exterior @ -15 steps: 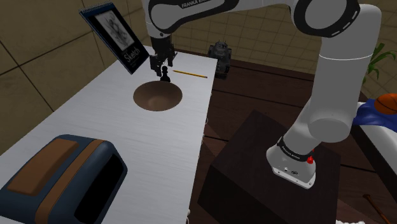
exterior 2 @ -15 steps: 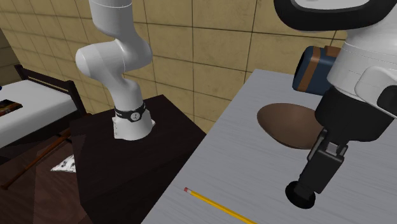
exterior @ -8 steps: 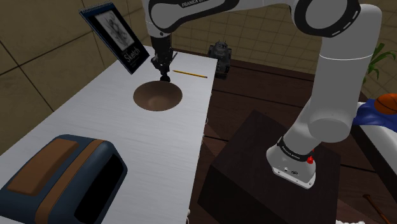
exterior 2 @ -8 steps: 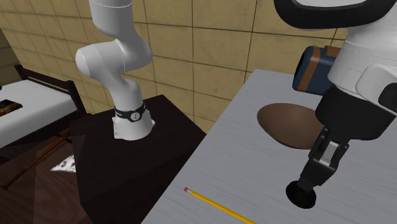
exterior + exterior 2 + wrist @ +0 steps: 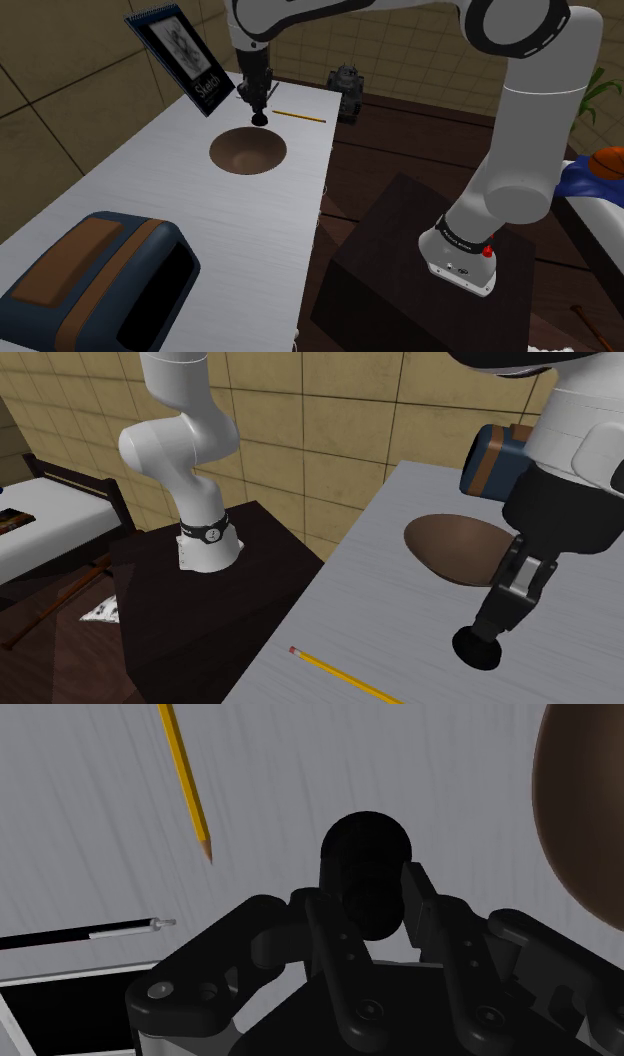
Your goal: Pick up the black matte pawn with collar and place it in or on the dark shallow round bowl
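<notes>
Pincer [image 5: 368, 904] clamped on a black pawn [image 5: 365, 854], round end toward the lens. Beyond, on the grey counter [image 5: 80, 824]: yellow pencil [image 5: 185, 774] at ten o'clock from the pawn, brown bowl [image 5: 585, 814] at three o'clock.

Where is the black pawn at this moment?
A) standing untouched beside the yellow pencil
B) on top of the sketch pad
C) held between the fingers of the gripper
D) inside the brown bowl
C: the gripper is shut on the pawn, which sits apart from the bowl.
</notes>
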`<state>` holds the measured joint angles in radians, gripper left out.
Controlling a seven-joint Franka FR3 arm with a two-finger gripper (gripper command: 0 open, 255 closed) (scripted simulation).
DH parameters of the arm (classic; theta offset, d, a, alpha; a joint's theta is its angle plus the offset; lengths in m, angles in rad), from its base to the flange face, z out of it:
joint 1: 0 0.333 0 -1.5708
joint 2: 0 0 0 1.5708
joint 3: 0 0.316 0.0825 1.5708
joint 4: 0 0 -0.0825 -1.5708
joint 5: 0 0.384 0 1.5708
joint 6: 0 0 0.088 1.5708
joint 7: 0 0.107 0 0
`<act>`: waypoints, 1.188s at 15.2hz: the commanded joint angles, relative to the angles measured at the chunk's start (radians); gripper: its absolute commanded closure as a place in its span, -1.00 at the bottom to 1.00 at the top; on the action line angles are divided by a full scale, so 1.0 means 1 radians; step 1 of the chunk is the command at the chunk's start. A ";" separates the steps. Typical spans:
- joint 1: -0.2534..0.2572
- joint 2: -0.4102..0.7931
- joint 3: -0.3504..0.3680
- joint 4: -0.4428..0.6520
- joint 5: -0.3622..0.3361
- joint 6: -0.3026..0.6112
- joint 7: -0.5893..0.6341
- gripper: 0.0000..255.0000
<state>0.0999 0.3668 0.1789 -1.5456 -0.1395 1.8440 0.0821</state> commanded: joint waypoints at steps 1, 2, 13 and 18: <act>0.001 -0.002 0.000 0.025 0.001 -0.028 -0.003 1.00; 0.001 -0.004 0.001 0.036 0.002 -0.041 -0.004 1.00; 0.007 -0.007 0.003 0.180 0.005 -0.186 -0.016 1.00; 0.011 0.003 0.004 0.258 0.004 -0.255 -0.020 1.00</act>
<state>0.1127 0.3669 0.1834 -1.3054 -0.1350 1.6045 0.0661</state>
